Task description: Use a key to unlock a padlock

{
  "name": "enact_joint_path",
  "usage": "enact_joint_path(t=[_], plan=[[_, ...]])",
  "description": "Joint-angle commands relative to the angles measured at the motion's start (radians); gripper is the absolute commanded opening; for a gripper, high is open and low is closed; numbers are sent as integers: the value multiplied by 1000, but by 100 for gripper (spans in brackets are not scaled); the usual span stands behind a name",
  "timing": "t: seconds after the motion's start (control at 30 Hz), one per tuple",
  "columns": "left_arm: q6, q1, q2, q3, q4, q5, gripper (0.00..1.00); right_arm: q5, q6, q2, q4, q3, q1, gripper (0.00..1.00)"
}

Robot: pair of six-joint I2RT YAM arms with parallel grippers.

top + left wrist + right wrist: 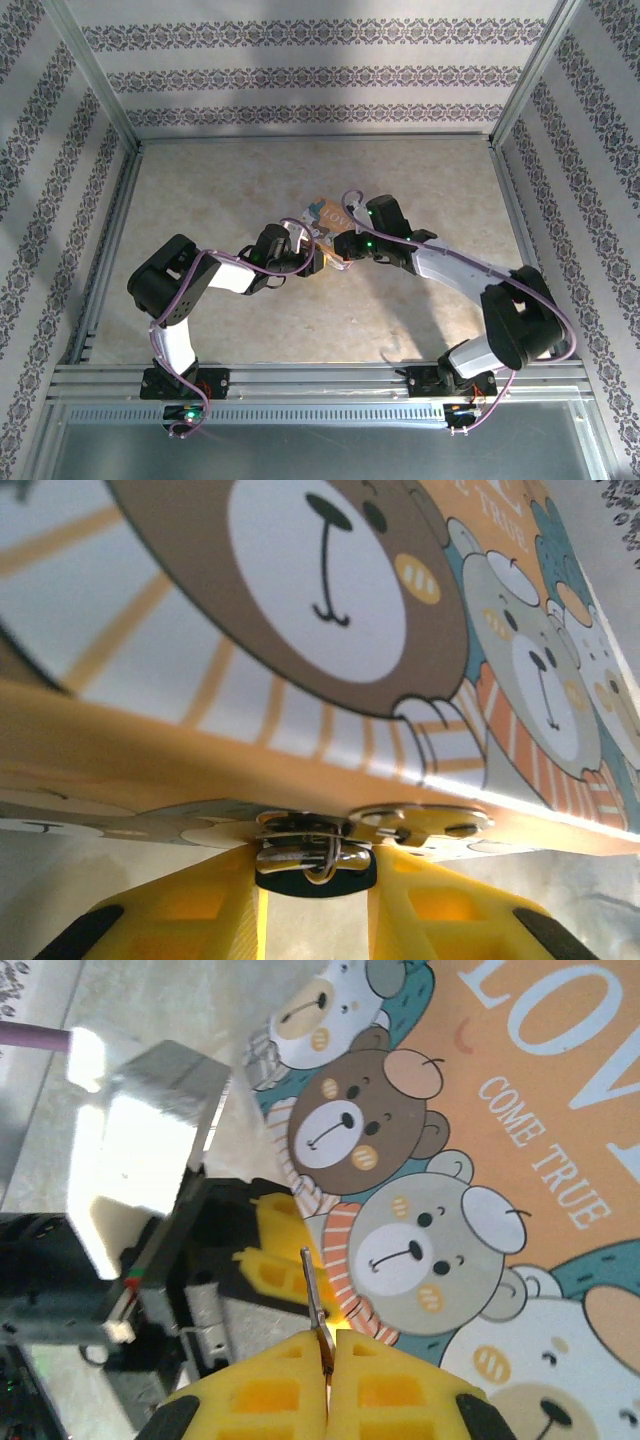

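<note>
The small silvery padlock (300, 858) hangs at the lower front edge of the bear-printed "LOVE" box (330, 600), beside the box's round metal hasp plates (420, 822). My left gripper (313, 868) has its yellow fingers open around the padlock and closing. My right gripper (328, 1338) is shut on a thin metal key (313, 1290), whose blade points toward the box edge and the left gripper's yellow fingers (275, 1260). From above, both grippers meet at the near side of the box (322, 214), the left gripper (305, 258) and the right gripper (340, 245) close together.
The box sits mid-table on a beige surface (220, 190). Patterned walls and an aluminium frame (310, 138) enclose the workspace. Purple cables loop over both arms near the box.
</note>
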Motion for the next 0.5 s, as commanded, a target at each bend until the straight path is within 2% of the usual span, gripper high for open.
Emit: enact_joint_path(t=[0.0, 0.17, 0.27, 0.47], plan=[[-77, -20, -44, -6, 89, 62, 28, 38, -28, -71, -27, -57, 24, 0], [-125, -26, -64, -1, 69, 96, 27, 108, -76, -151, -20, -156, 81, 0], [-153, -27, -72, 2, 53, 111, 27, 194, -116, -199, -8, -219, 131, 0], [-210, -30, -80, 7, 58, 142, 23, 282, -146, -239, 108, -349, 173, 0]])
